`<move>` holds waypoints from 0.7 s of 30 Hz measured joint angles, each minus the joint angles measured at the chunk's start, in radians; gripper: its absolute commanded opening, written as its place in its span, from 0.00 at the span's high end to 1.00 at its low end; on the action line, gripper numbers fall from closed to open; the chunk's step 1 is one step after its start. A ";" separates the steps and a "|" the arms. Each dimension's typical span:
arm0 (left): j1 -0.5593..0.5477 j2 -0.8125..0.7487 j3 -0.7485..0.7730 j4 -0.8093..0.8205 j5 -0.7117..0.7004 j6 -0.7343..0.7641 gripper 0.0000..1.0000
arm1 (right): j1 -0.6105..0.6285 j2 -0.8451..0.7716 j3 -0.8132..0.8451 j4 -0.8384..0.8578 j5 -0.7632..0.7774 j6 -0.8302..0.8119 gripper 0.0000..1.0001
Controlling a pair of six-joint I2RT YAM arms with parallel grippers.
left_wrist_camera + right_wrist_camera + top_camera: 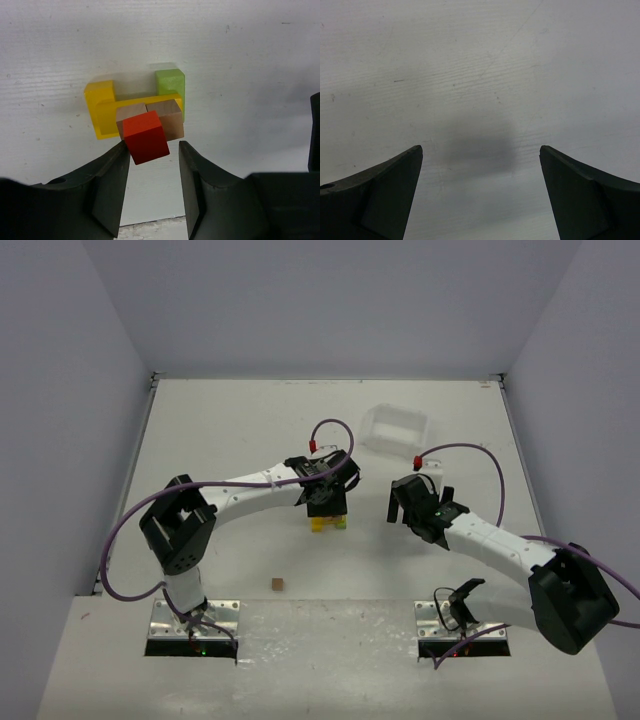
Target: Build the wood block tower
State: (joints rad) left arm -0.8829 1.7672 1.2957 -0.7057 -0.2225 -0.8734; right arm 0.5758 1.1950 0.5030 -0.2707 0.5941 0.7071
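- Soft, even overhead light is washing the white table (230,430), and only faint shadows are showing on it.
- Right wrist view: a blurry grey shadow is sitting beneath the right gripper (480,150).
- Left wrist view: the red block (146,136) is reading crisp, while the left gripper (152,147) is looking dark and soft at the near edge.

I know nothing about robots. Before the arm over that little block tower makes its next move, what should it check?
1. Left fingers open around the red block: ok.
2. Both fingers clear of it: cannot tell, one looks very close.
3. Red block square on the two brown blocks: not ok, twisted.
4. Yellow piece and green block flat on the table: ok.
5. Right fingers open and empty: ok.
6. Loose brown block unobstructed: ok.
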 measured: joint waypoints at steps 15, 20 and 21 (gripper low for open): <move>0.000 -0.064 -0.037 -0.009 -0.017 -0.008 0.50 | 0.000 0.000 0.000 0.002 -0.040 -0.019 0.01; 0.000 -0.198 -0.087 -0.015 -0.057 -0.006 0.22 | -0.001 0.000 0.000 0.051 -0.141 -0.077 0.01; 0.000 -0.230 -0.100 -0.016 -0.065 -0.007 0.19 | -0.001 0.000 0.001 0.066 -0.164 -0.089 0.01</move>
State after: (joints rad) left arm -0.8829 1.5373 1.1959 -0.7216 -0.2874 -0.8803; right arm 0.5751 1.1945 0.5041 -0.2049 0.4302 0.6179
